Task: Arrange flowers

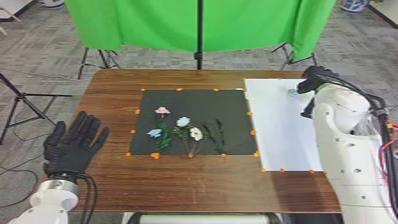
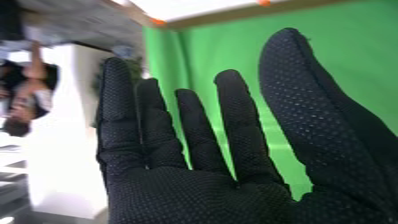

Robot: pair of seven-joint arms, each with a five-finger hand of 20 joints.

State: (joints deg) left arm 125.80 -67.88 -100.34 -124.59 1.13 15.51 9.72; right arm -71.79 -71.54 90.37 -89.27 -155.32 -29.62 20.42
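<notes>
I have my right hand point(image 1: 318, 80) spread wide and left hand point(image 1: 71, 154) only slightly spread; the flowers point(image 1: 184, 121) lie between them on the dark mat point(image 1: 222, 100). Beside the right lies, perhaps, a pale flower.

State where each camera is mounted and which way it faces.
Head view: on the robot's head, facing forward and down at the table; shows left arm, left hand, right arm and right hand.
Right wrist view: on the right arm's wrist, facing along the right hand's straight fingers towards the green cloth.
Both share the right hand and green cloth.
</notes>
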